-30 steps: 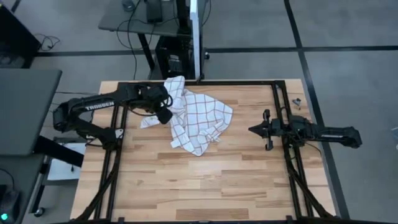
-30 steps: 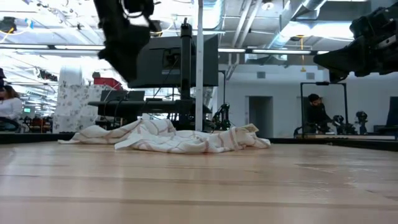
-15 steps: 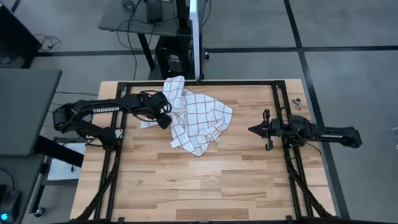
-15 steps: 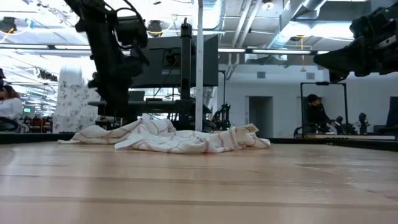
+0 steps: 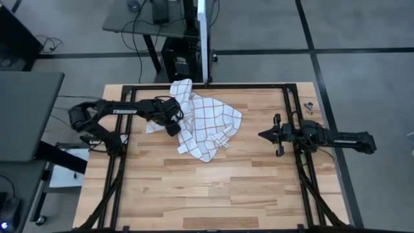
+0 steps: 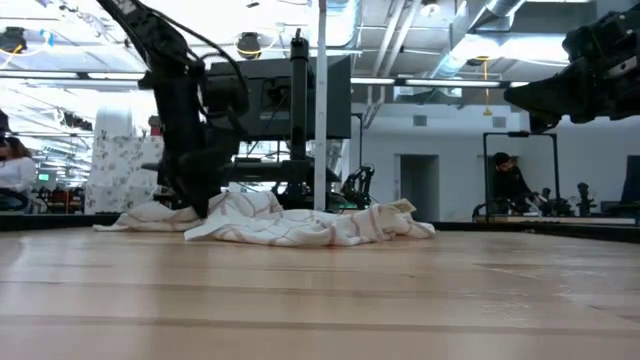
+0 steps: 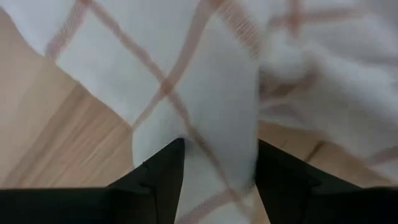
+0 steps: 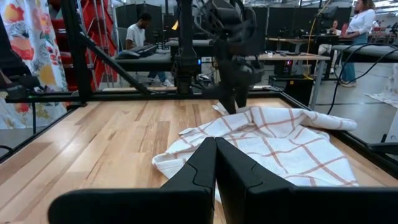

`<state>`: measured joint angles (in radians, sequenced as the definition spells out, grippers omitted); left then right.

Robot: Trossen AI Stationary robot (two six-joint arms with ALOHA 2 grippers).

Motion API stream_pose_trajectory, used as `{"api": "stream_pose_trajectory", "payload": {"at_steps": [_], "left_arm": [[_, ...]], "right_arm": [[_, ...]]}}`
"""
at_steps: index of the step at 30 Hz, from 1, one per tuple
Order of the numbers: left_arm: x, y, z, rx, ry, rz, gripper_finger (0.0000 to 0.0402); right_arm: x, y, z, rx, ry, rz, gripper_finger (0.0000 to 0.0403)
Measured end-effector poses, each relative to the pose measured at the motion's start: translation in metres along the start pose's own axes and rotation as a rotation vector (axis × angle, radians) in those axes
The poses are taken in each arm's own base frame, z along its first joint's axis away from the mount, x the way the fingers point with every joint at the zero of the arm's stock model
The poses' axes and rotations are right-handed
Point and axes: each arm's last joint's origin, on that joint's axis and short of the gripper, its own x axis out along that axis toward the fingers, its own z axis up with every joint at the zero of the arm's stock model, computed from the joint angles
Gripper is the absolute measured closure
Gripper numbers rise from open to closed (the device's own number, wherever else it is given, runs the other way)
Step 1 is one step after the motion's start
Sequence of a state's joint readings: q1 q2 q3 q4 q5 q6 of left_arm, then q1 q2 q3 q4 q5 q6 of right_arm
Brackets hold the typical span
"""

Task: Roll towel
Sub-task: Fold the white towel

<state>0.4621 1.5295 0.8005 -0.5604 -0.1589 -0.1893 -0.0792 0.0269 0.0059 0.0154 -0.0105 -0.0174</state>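
- Towel [image 5: 206,124], white with a red-brown grid, lies crumpled on the far half of the wooden desk [image 5: 207,194], nearer the left side, with one corner reaching up toward the far edge.
- Around the desk runs a black metal frame [image 5: 284,87]; a dark upright post [image 6: 320,100] stands behind the towel, and a small metal piece [image 5: 308,105] lies near the far right corner.
- Beyond the desk the low view shows a room with monitors, and a person [image 6: 505,180] stands far back by a doorway.
- White lettering reading "TROSSEN" shows on the left arm [image 5: 123,110] in the high view.
- Left claw [image 5: 173,129] is lowered at the towel's left edge, arm stretched across from the left side; its wrist view shows the two dark fingers [image 7: 161,177] spread, with a fold of the cloth lying between them.
- Right claw [image 5: 262,134] hangs above the desk well right of the towel, its arm stretched level and pointing toward the cloth, fingers [image 8: 205,162] pressed together and holding nothing.
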Motion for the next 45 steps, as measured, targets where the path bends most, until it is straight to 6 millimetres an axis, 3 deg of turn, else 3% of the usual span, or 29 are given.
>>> {"api": "stream_pose_trajectory", "payload": {"at_steps": [4, 8, 10, 16, 21, 26, 32, 40, 45], "left_arm": [[-0.001, 0.002, 0.003, -0.006, 0.001, 0.011, 0.0273], [-0.017, 0.003, 0.010, 0.012, -0.023, 0.005, 0.0367], [-0.031, 0.005, 0.013, 0.013, -0.029, 0.003, 0.0391], [-0.088, 0.011, 0.018, -0.020, -0.059, -0.020, 0.0400], [-0.142, 0.007, 0.018, -0.055, -0.099, -0.198, 0.0401], [-0.178, 0.002, 0.010, -0.077, -0.092, -0.277, 0.0401], [-0.188, -0.002, 0.002, -0.079, -0.069, -0.287, 0.0401], [-0.187, -0.009, 0.000, -0.082, -0.045, -0.293, 0.0402], [-0.191, -0.012, -0.005, -0.091, -0.037, -0.305, 0.0402]], "right_arm": [[0.000, 0.000, 0.000, 0.000, 0.000, 0.000, 0.0403], [0.000, 0.000, 0.000, 0.000, 0.000, 0.000, 0.0403], [0.000, 0.000, 0.000, 0.000, 0.000, 0.000, 0.0403], [0.000, 0.000, 0.000, 0.000, 0.000, 0.000, 0.0403], [0.000, 0.000, 0.000, 0.000, 0.000, 0.000, 0.0403], [0.000, 0.000, 0.000, -0.004, 0.000, -0.002, 0.0403], [0.000, -0.005, 0.000, -0.195, 0.006, -0.082, 0.0403], [0.000, -0.005, 0.001, -0.176, -0.003, -0.105, 0.0403], [-0.001, -0.003, 0.013, 0.434, -0.146, -0.037, 0.0403]]}}
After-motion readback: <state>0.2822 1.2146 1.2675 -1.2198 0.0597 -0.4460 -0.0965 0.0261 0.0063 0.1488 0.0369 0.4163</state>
